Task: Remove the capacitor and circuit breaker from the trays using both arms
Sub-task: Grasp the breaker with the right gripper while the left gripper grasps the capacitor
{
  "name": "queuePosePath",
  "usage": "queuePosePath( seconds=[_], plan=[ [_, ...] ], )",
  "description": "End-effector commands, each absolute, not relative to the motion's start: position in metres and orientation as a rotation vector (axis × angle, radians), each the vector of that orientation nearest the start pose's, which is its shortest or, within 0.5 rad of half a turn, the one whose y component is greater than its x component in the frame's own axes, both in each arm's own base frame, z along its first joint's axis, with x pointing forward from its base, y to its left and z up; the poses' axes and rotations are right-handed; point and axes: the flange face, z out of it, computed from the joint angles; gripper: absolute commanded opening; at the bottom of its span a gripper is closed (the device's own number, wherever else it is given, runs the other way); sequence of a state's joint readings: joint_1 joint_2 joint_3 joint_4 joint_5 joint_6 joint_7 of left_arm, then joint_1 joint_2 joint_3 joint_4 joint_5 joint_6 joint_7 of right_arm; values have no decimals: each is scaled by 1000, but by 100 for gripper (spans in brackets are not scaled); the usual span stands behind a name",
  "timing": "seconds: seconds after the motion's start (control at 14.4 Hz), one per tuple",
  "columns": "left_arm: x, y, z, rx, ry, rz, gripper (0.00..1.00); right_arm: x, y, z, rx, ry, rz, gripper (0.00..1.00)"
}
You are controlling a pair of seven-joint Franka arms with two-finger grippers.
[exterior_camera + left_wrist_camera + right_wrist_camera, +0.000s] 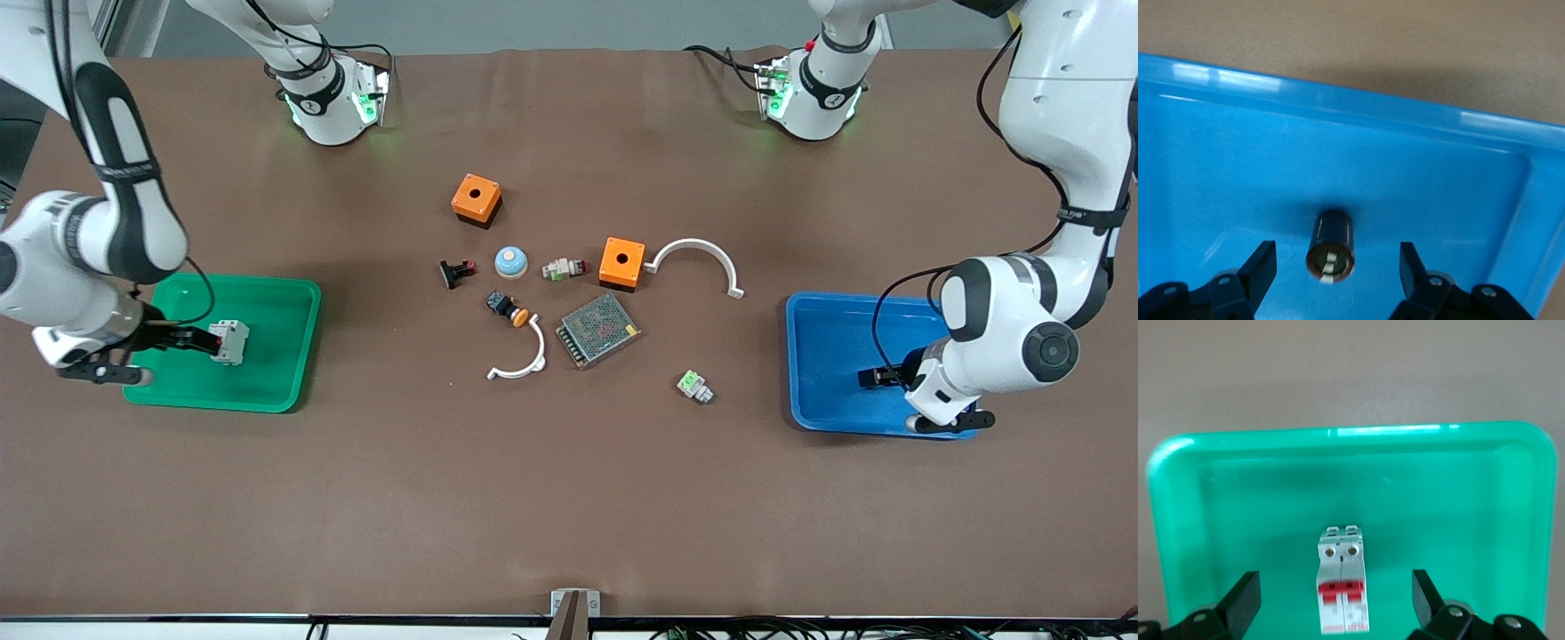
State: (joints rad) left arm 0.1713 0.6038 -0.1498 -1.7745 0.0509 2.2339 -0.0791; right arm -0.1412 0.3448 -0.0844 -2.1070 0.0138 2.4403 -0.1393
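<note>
We see the breaker [1343, 589] lying in the green tray [284, 307] at the right arm's end of the table, its face with the red levers turned up. In the right wrist view its long axis runs straight away from the right gripper [1335, 607], the end with the two screw terminals pointing away from that gripper, toward one of the tray's long walls. The right gripper's fingers [1241, 597] are spread wide, one on each side of the breaker and clear of it. The capacitor [1331, 246] stands upright on the floor of the blue tray [1338, 107] at the left arm's end of the table. Its long axis points up, and the round end with the two pale leads faces the left gripper. The left gripper's fingers [1259, 267] are spread apart on either side of the capacitor without touching it. Between the trays, at the middle of the table, lie two orange boxes [476, 199], a metal mesh box [598, 330] and two white curved pieces [695, 262].
</note>
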Motion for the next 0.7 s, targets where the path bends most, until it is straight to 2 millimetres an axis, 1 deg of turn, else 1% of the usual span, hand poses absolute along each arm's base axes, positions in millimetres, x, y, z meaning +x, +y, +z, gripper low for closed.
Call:
queuePosePath(
  seconds=[0.0,0.07,0.14,0.28,0.35,0.49,0.63],
  plan=[
    [652,20,205,-3178,-138,191,75,546,-133,218,-3155,99,8,100],
    [651,21,200,-3178,-143,203,73,541,-138,207,-3156,99,11,100],
    [651,21,199,-3178,-141,205,71,537,-138,200,-3155,96,21,100],
    [649,25,197,-3178,-150,213,66,535,-138,197,-3153,99,33,96],
    [648,24,196,-3178,-145,220,66,533,-137,196,-3152,99,44,91],
    [645,27,193,-3178,-144,234,61,529,-135,193,-3147,97,70,76],
    [645,30,193,-3178,-137,236,56,528,-132,192,-3137,88,121,51]
  ],
)
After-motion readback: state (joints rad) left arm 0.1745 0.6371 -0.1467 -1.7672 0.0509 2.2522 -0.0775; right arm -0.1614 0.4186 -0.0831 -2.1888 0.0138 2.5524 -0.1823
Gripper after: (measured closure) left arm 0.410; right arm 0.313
